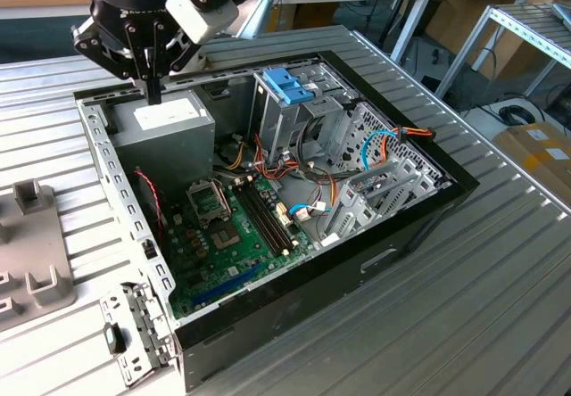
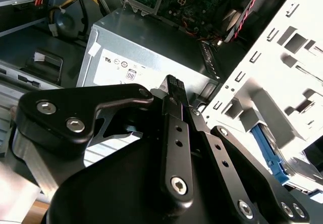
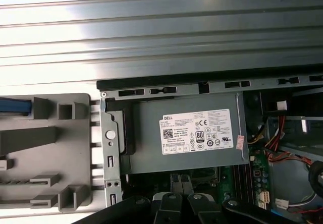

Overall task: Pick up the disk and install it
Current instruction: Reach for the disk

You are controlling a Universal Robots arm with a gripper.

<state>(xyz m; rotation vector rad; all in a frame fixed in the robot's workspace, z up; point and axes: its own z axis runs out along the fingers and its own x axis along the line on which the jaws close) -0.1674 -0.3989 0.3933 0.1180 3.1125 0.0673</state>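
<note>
The gripper (image 1: 153, 91) hangs over the power supply (image 1: 174, 133) in a corner of the computer case (image 1: 393, 244), fingers pressed together on nothing. The disk (image 3: 14, 105), its blue rail showing in the first wrist view, sits on the grey fixture (image 3: 50, 148) outside the case, beside that corner's wall.

Item count | open computer case (image 1: 393, 244): 1 | power supply unit (image 1: 169, 137): 1, carrying 1 white label (image 3: 198, 131) | motherboard (image 1: 227, 253): 1 | CPU socket (image 1: 208, 202): 1 | upright drive cage (image 1: 277, 124): 1, with 1 blue handle piece (image 1: 287, 86) | gripper (image 1: 153, 94): 1 | grey moulded fixture (image 1: 40, 280) beside the case: 1 | ribbed metal table (image 1: 500, 307): 1 | metal shelf rack (image 1: 526, 30): 1
</note>
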